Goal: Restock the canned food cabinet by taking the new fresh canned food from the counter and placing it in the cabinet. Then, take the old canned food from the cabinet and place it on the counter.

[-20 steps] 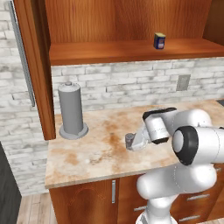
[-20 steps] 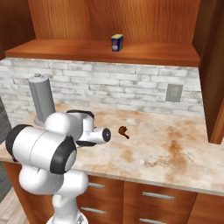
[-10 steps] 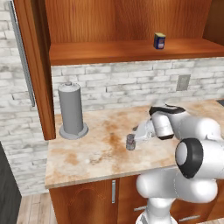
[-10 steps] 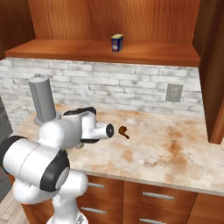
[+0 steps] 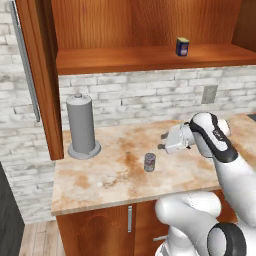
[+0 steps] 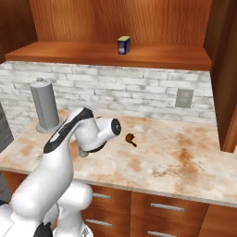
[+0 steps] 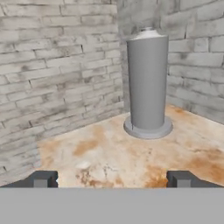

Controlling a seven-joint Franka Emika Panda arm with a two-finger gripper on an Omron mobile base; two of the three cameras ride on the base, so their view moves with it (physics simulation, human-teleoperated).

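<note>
the small blue can with the yellow band (image 5: 182, 46) stands upright on the plain wood shelf of the reddish-brown wooden wall cabinet (image 5: 150, 59), toward the shelf's right end and close to its front edge; from the right base camera the same can (image 6: 123, 45) sits near the middle of the shelf's front edge.

the small silver-grey can with the green-and-white label (image 5: 149, 162) stands upright on the beige stone-look counter with rusty brown blotches (image 5: 105, 176), roughly mid-depth between the brick wall and the counter's front edge, with bare counter all round it.

the white arm's two-finger gripper (image 5: 163, 141) hangs just above the counter, up and to the right of the silver can and apart from it, pointing leftward along the counter. its jaws are spread wide and hold nothing; in the hand camera the two dark fingertips (image 7: 41, 179) sit far apart with bare counter between them. in the right base camera the gripper (image 6: 131, 138) pokes out past the arm's wrist, clear of the counter surface.

a tall grey cylinder on a round base (image 5: 82, 127) stands near the counter's back left corner, beside the open cabinet door (image 5: 40, 75) with its long metal handle (image 5: 26, 65). the hand camera looks straight at this cylinder (image 7: 147, 83), well beyond the fingertips.
</note>
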